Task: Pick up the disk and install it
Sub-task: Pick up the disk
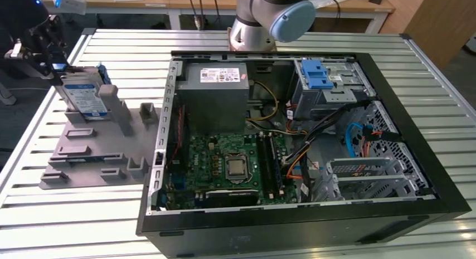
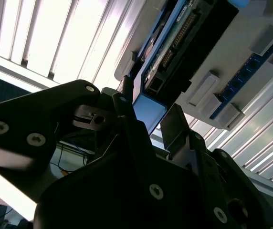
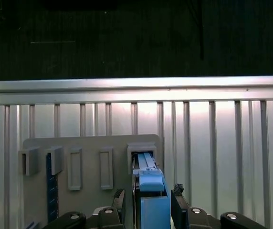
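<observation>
Slatted metal table (image 1: 134, 42); tool (image 3: 148, 200) straddles upright disk (image 1: 83, 97), jaws apart.

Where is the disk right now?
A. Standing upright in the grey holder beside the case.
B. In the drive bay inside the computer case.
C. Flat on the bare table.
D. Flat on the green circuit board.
A: the disk stands upright in a slot of the grey holder, outside the open computer case at the exterior view's left, the gripper at its top.
</observation>
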